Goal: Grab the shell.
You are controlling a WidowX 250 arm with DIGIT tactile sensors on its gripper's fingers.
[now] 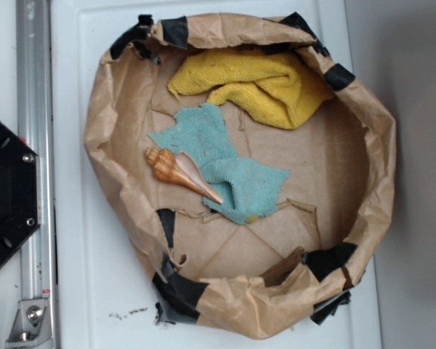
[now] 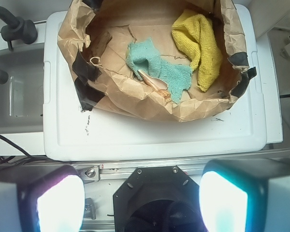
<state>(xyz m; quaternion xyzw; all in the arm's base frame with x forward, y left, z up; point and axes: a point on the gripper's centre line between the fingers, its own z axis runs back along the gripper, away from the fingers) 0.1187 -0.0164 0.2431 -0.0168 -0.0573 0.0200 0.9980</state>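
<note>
A shallow nest made from a rolled-down brown paper bag (image 1: 112,131), patched along its rim with strips of black tape (image 1: 176,291), sat on a white plastic lid (image 1: 80,43) that served as the counter. Inside it the shell (image 1: 182,173) lay on its side, its knobbly spire toward the bag's wall in the exterior view and its long pointed tail reaching toward the middle of the bag. Its tail half rested on a teal cloth (image 1: 236,182), while the spire end touched the bare paper just beside that cloth. A yellow cloth (image 1: 254,83) was bunched against the bag's far wall, near the teal one but apart from the shell.

In the wrist view the hand (image 2: 142,200) hung well apart from the bag, over the robot's black base (image 2: 157,193) at the counter's edge. Its two fingers (image 2: 58,200) stood wide apart at the bottom corners of the picture, pads glowing pale, and nothing was held between them. From there the shell showed only partly, tucked against the teal cloth behind the near paper wall.
</note>
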